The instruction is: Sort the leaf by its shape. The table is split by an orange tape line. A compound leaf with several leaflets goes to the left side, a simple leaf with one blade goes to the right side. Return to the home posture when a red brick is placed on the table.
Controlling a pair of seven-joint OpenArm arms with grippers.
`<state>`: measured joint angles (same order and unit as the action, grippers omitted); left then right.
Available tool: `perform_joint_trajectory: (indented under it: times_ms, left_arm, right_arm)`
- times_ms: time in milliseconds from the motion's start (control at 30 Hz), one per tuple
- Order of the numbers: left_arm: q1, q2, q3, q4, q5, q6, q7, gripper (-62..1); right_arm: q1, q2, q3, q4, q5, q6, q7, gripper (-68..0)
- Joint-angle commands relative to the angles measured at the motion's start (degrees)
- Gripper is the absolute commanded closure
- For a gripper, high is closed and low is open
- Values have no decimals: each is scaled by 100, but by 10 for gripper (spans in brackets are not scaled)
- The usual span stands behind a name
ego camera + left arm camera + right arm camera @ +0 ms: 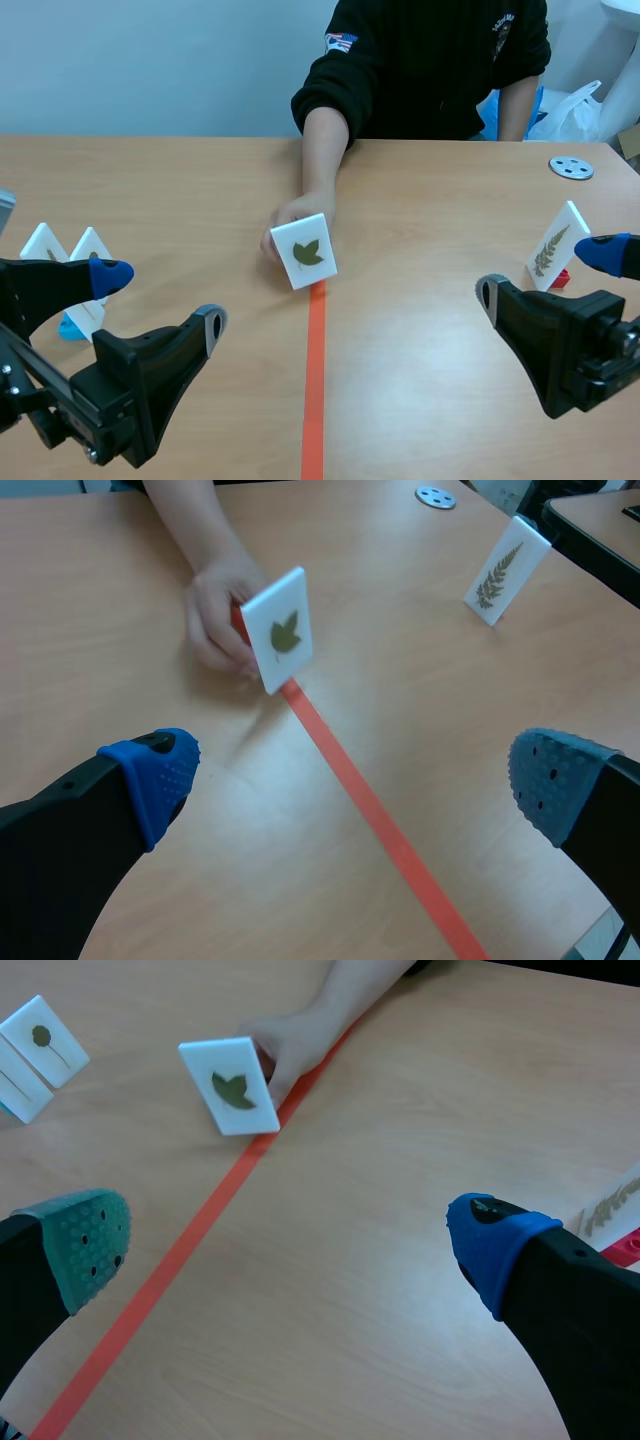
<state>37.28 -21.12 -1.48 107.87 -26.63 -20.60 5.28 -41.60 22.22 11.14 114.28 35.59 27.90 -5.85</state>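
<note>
Table (pixel 430 200) (orange tape line (pixel 315 380) down it) carries leaf cards (pixel 556 247), grey disc (pixel 571 167).

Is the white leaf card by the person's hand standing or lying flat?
Standing, slightly tilted: the white card with a green leaf shows its whole face, a person's hand behind it.

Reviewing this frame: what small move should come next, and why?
Probably hold both arms back for now: a person's hand holds the leaf card, and the left gripper and right gripper stand open, well short of it. Reaching seems sensible only once the hand lets go.
</note>
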Motion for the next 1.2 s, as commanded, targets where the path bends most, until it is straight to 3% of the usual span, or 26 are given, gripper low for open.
perform_joint_trajectory:
  times_ms: [0,367,667,800,1167]
  left_arm:
    - [-33,15,-4,87,-35,-4,-118,-623]
    - [-33,15,-4,83,9,-11,-116,-623]
    - [-251,15,162,-105,516,-136,-120,-623]
    - [-592,17,448,-483,581,-208,-138,-623]
    - [-1969,413,1130,-2450,1493,-205,-1008,-623]
  right_arm:
    - [63,0,59,15,68,-7,109,-679]
    - [66,0,59,15,68,-46,107,-679]
    - [66,2,59,15,66,-46,105,-679]
    - [66,2,59,15,66,-96,105,-679]
    - [66,0,59,15,61,-131,105,-679]
